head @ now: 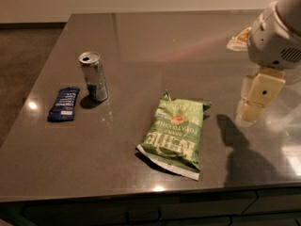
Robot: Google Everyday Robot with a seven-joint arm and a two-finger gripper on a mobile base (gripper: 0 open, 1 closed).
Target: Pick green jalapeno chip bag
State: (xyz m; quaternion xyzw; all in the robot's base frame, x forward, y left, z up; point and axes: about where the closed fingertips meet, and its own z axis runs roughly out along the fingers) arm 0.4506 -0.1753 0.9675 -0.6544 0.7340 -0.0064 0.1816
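Note:
The green jalapeno chip bag (175, 133) lies flat on the dark table (141, 36), near the front edge and a little right of centre. It is light green with large white lettering. My gripper (251, 106) hangs at the right side of the table, to the right of the bag and apart from it. It holds nothing that I can see. Its shadow falls on the table between it and the front edge.
A silver drink can (94, 76) stands upright at the left. A small dark-blue wrapper (64, 104) lies left of the can. The pale piece at the right is part of my arm. The floor drops away on the left.

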